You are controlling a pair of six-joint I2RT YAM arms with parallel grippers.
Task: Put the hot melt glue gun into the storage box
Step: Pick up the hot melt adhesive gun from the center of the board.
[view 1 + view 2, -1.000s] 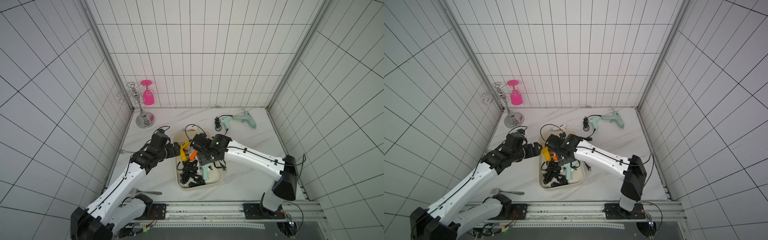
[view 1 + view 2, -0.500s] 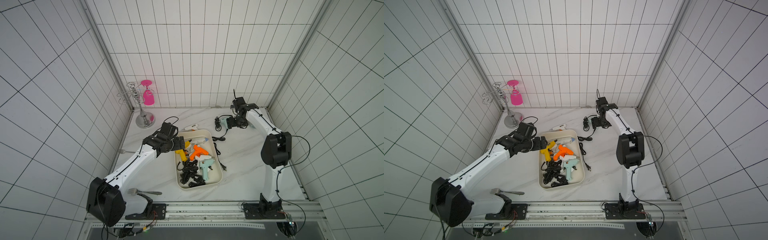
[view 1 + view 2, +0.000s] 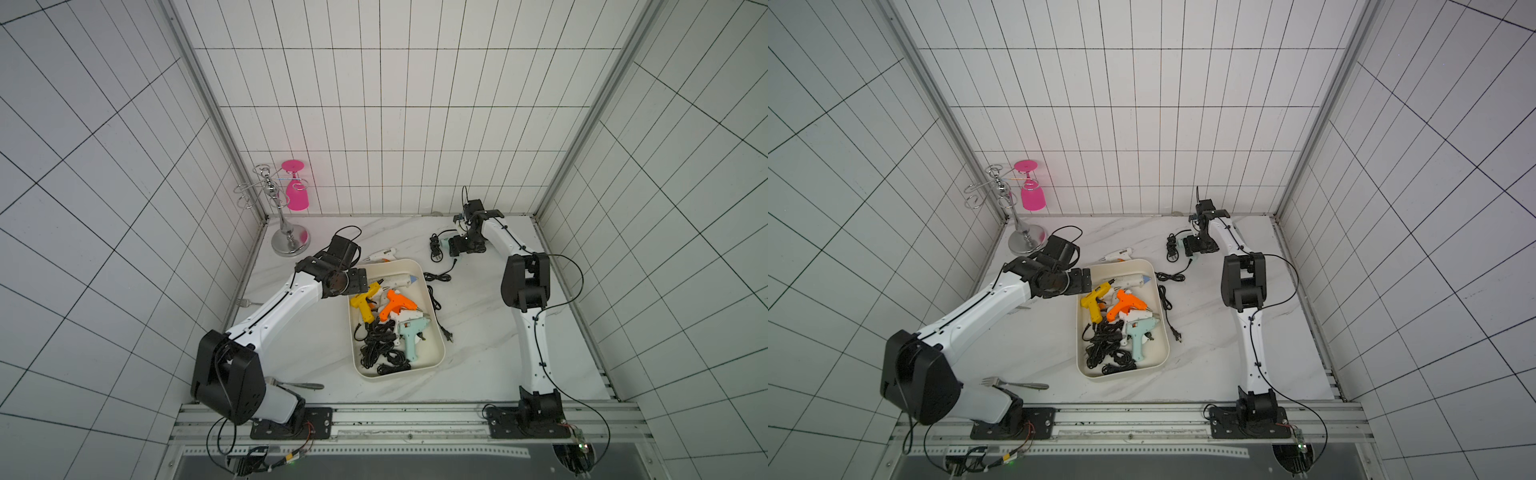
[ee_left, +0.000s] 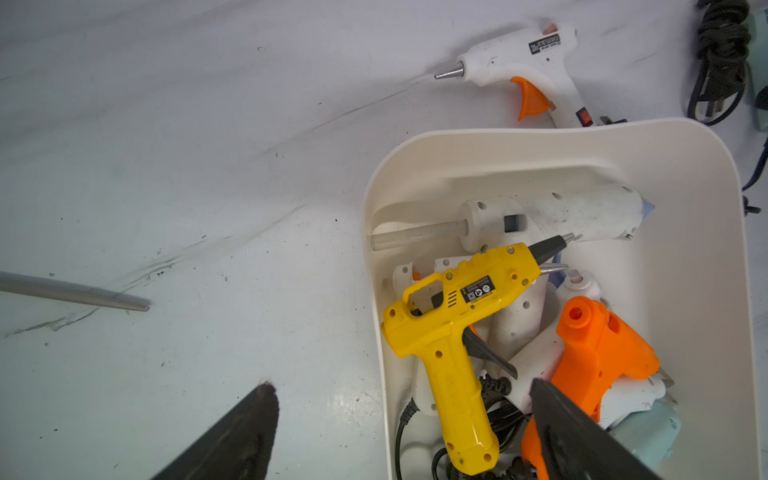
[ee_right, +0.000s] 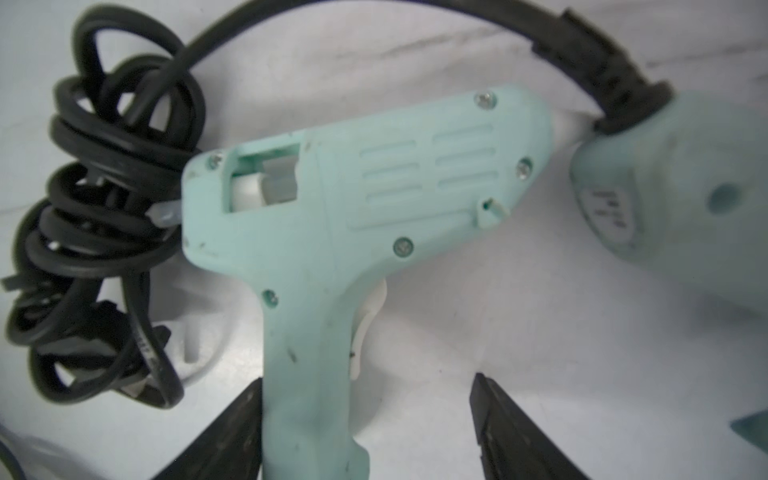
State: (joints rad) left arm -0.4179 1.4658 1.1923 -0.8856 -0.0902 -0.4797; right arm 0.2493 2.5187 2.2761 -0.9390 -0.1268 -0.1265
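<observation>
Right wrist: gripper (image 5: 368, 380) newly astride gun (image 5: 332, 208)

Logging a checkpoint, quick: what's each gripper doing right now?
Left gripper: open, holding nothing.
Right gripper: open, jaws astride the handle of the mint glue gun, not clamped.

A black label starting "20W" is borne by the white glue gun (image 4: 524, 62), well ahead of the left jaws; the remainder cannot be read.
</observation>
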